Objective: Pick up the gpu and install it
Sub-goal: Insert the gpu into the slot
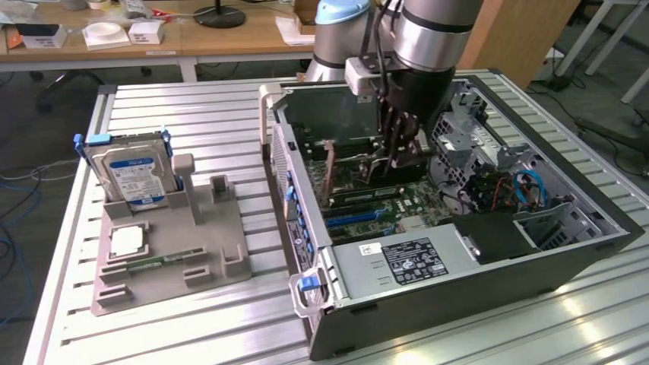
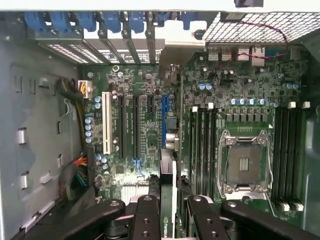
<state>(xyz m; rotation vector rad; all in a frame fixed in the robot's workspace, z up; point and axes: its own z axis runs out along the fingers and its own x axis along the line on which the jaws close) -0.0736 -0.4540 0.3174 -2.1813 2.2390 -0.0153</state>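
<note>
My gripper (image 1: 402, 152) reaches down into the open computer case (image 1: 568, 262), over the motherboard (image 1: 400, 201). It is shut on the gpu (image 1: 363, 163), which hangs on edge below the fingers. In the wrist view the gpu (image 2: 168, 175) shows edge-on as a thin card with a logo on it, clamped between my two black fingers (image 2: 147, 212). My gripper (image 2: 168, 207) holds it in line with the blue expansion slot (image 2: 164, 117) and just above the board. Whether the card's edge touches the slot I cannot tell.
Left of the case, a grey fixture tray (image 1: 218, 262) carries an upright blue-labelled hard drive (image 1: 132, 175), a processor chip (image 1: 127, 242) and a memory stick (image 1: 152, 262). The power supply (image 1: 406, 258) fills the case's near end. The processor socket (image 2: 245, 165) and memory slots (image 2: 202, 145) are to the right of the card in the wrist view.
</note>
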